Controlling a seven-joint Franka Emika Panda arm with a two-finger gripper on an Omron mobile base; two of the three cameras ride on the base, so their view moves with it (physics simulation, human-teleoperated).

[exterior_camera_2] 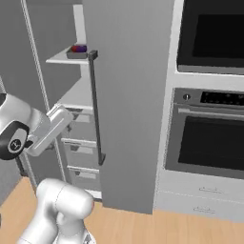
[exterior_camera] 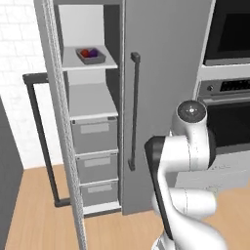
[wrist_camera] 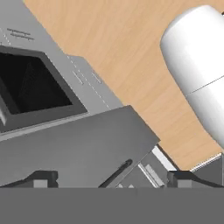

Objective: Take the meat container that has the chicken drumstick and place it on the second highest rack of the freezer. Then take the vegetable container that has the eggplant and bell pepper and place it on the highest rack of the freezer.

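Vegetable container (exterior_camera: 91,55), a shallow grey tray, sat on the upper of the two pale racks (exterior_camera: 93,102) we could see inside the freezer (exterior_camera: 161,97), with the red bell pepper (exterior_camera: 85,52) and the dark-purple eggplant (exterior_camera: 93,52) lying side by side in it; the freezer's top was cropped out of both base views, so we could not be sure that this was its highest rack. From the right base view the tray showed near the front edge of that rack, close behind the top of the closed door's bar handle (exterior_camera_2: 94,107). We found no meat container or drumstick on the bare rack below, above the grey drawers (exterior_camera: 95,136). In the hand view the pincer (wrist_camera: 112,179) had its two dark tips set wide apart with nothing between them, looking down at the floor and the oven front. Our worry was the reach: the folded arm stood in front of the closed door, beside the open compartment, so a swing toward the racks could clip the bar handle or the thin edge of the open door (exterior_camera: 63,146). We also judged that a careless approach might nudge the tray off its rack, and that mistaking which rack counted as highest would spoil the placement.
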